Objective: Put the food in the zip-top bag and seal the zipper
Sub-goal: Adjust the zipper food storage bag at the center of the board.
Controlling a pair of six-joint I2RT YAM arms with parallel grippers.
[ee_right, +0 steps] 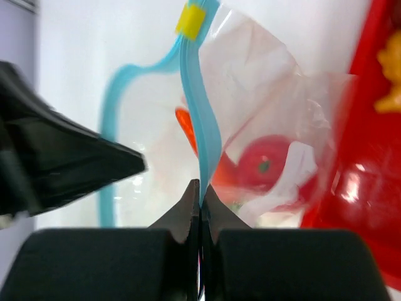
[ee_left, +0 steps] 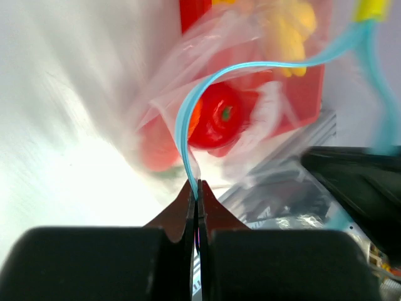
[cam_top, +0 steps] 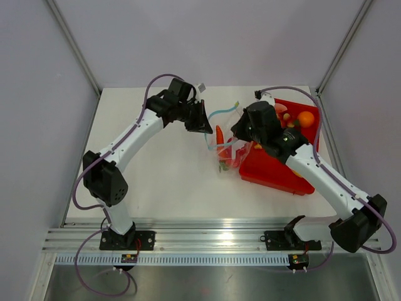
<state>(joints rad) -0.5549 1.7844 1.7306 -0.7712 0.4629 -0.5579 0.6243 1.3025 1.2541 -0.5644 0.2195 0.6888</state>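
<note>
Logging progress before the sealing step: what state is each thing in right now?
left gripper, shut on the zipper.
right gripper, shut on the zipper.
zipper, unsealed, its strips bowed apart.
zip-top bag, mouth open, held at both ends.
red tomato, inside the bag.
orange ball, outside the bag, on the red tray.

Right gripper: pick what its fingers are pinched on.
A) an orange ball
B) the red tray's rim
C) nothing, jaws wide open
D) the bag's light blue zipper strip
D: in the right wrist view the right gripper has its fingertips closed together on the light blue zipper, which rises straight out from between them.
</note>
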